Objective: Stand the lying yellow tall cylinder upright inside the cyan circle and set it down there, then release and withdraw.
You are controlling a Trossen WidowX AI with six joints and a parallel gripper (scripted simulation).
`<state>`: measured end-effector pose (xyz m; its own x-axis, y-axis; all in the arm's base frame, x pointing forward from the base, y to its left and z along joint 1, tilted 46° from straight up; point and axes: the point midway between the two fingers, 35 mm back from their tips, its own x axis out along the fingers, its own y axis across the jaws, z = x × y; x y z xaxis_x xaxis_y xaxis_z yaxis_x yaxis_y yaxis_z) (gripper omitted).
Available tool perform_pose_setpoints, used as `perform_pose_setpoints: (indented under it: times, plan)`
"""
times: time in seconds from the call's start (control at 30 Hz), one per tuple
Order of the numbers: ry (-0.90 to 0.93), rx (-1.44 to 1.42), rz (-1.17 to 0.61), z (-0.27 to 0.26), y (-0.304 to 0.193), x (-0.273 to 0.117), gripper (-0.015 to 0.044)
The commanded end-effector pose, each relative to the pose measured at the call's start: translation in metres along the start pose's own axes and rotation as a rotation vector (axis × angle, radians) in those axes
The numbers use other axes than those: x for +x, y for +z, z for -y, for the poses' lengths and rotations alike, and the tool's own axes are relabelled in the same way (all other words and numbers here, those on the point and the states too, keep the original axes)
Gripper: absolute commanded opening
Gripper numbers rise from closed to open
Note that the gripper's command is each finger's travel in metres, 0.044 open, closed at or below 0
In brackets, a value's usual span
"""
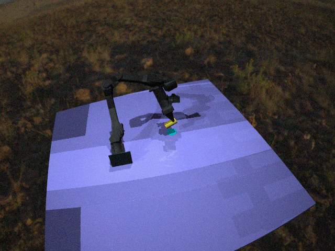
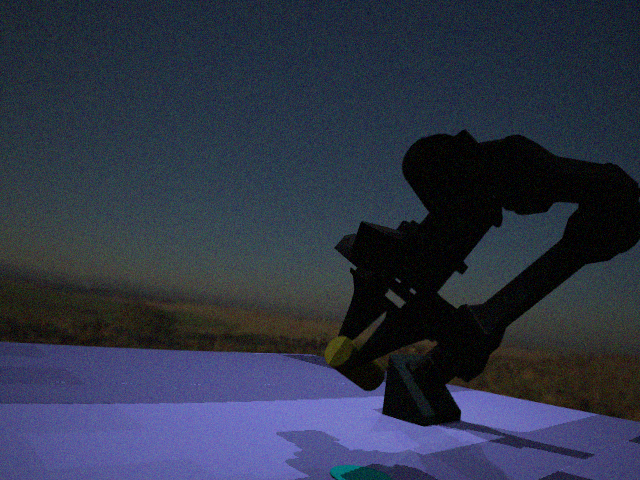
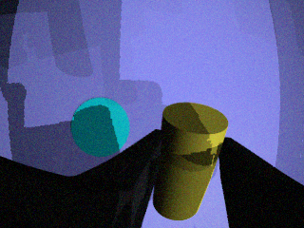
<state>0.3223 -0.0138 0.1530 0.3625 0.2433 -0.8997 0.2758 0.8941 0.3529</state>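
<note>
The yellow tall cylinder [image 1: 169, 124] [image 2: 338, 352] [image 3: 180, 190] is held in the air above the table, tilted well away from upright. In the exterior view one end faces the camera, and the other end is lower, toward the arm's base. My gripper [image 1: 172, 121] [image 2: 349, 352] [image 3: 192, 142] is shut on the cylinder, with one finger on each side of it in the wrist view. The cyan circle [image 1: 171, 132] [image 2: 356, 472] [image 3: 95, 133] lies flat on the table, partly in shadow. In the wrist view it is to the left of the cylinder, apart from it.
The arm's base [image 1: 120, 159] [image 2: 421, 397] stands on the pale violet table [image 1: 151, 213] [image 2: 155, 428]. Shadows of the arm cross the table around the circle. The table's far edge is behind the arm in the top view, with dark grassland beyond.
</note>
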Motion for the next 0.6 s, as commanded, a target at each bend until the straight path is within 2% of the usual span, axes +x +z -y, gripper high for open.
perform_pose_setpoints:
  times: [0.0, 0.57]
  plan:
    - [-0.018, 0.003, 0.019, 0.0004, -0.0017, 0.0024, 0.0105]
    - [-0.058, 0.019, 0.113, -0.0006, -0.0007, 0.0036, 0.0105]
